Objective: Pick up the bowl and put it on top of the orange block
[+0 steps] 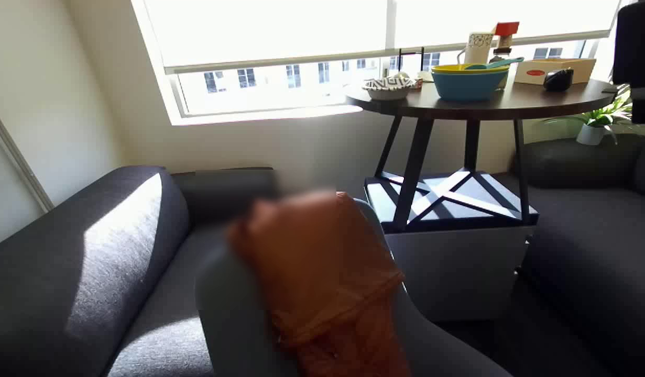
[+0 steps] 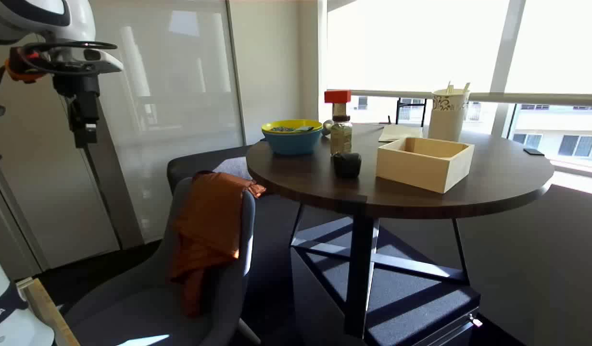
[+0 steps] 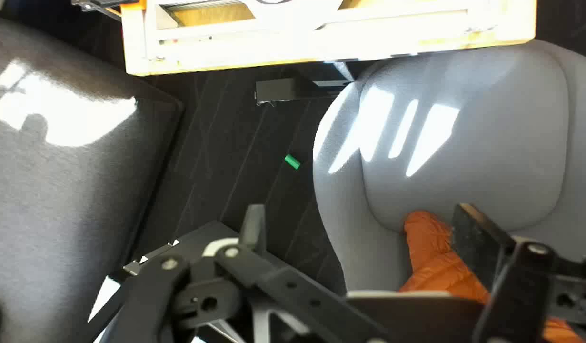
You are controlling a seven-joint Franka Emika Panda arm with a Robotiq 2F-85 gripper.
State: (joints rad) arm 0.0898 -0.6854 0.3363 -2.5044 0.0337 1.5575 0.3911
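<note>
Two fingers (image 3: 478,240) stand spread wide on your gripper (image 3: 359,221); in an exterior view it hangs pointing down from the Panda arm (image 2: 74,24), well apart from the round dark-wood table (image 2: 305,175).

Wrist view gives you a pale wooden frame (image 3: 321,52) along the top, washed out by sun; a grey upholstered chair (image 3: 473,143); an orange quilted jacket (image 3: 426,243), partly hidden by a finger, which both exterior views show draped over the chair's back; a small green cylinder (image 3: 293,162) on the dark floor (image 3: 235,133); a grey sofa (image 3: 50,200) at left.

On the table, near side first in an exterior view: open-topped wooden box (image 2: 411,168); small black object (image 2: 347,165), you can't tell what from here; glass jar (image 2: 341,139) with the orange-red block (image 2: 337,96) up top, can't tell whether it's loose or a cap; yellow bowl (image 2: 292,122) nested in a blue bowl (image 2: 293,144), bluish bits (image 2: 282,129) inside, too small to name; teal utensil (image 1: 498,63) sticking out over the yellow rim; farther back, a tall white cup (image 2: 445,115) with brown scrollwork.

Your target is the shallow pale bowl (image 1: 389,90) with black zigzags, in an exterior view; it stands upright on the tabletop close to the edge, beside the nested pair with a gap showing.

Farthest: the window (image 2: 555,120); white roller blinds (image 2: 416,43) pulled partway down over it.
</note>
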